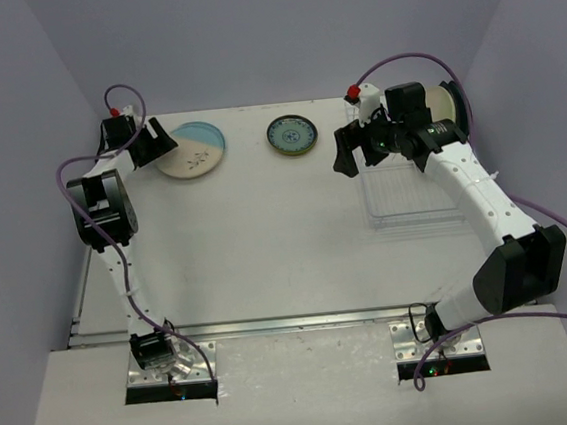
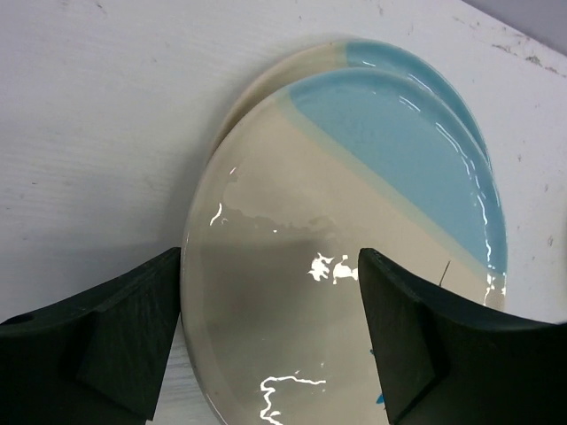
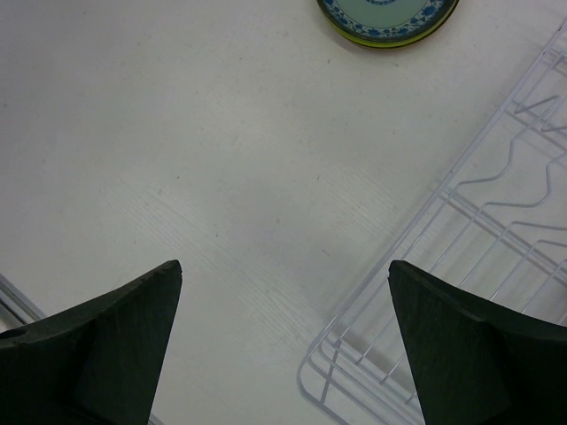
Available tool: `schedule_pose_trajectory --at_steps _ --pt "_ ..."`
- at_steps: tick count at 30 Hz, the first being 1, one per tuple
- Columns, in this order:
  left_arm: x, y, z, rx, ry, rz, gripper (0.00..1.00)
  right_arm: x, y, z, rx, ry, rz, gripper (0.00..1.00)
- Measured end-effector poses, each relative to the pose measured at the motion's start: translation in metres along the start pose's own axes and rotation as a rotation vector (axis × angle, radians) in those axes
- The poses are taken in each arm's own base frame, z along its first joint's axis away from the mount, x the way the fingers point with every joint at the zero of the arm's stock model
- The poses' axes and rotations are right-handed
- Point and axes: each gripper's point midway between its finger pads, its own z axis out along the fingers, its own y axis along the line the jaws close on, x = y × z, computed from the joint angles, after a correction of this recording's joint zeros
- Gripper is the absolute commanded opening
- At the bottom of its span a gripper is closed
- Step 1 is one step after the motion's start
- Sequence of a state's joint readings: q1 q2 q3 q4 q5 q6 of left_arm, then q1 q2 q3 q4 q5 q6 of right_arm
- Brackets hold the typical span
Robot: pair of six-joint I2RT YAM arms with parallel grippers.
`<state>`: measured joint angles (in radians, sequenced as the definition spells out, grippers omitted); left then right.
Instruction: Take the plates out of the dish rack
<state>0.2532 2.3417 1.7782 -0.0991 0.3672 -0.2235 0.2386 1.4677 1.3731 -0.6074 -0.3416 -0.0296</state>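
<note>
Two cream and light-blue plates (image 2: 354,177) lie stacked on the table at the back left (image 1: 193,149). My left gripper (image 2: 268,266) is open, its fingers apart on either side of the upper plate's near rim and gripping nothing; from above it sits at the stack's left edge (image 1: 159,140). A small teal-patterned plate (image 1: 291,134) lies flat near the back centre, and its edge shows in the right wrist view (image 3: 390,16). The white wire dish rack (image 1: 412,192) stands at the right. My right gripper (image 1: 346,154) hovers open by the rack's left corner (image 3: 443,266), empty (image 3: 282,274).
A pale round plate (image 1: 442,105) stands at the rack's raised far end, largely hidden behind my right arm. The purple walls close in on the left, back and right. Cables trail from both arms.
</note>
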Motion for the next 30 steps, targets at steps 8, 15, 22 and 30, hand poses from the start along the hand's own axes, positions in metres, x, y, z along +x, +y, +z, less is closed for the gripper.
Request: schedule_pose_trajectory --at_steps 8,15,22,30 --pt "0.006 -0.014 0.006 -0.006 0.012 0.057 0.85 0.0 0.0 0.0 0.001 0.0 -0.001 0.99" --pt "-0.001 -0.014 0.003 -0.025 -0.023 0.086 0.88 0.001 -0.004 0.0 0.023 0.004 -0.001 0.99" --pt "-0.033 -0.038 -0.036 0.005 -0.115 0.173 0.76 0.001 -0.006 -0.001 0.035 0.004 -0.002 0.99" --pt "-0.069 -0.065 -0.108 -0.025 -0.187 0.354 0.01 -0.003 -0.006 -0.013 0.06 -0.021 -0.027 0.99"
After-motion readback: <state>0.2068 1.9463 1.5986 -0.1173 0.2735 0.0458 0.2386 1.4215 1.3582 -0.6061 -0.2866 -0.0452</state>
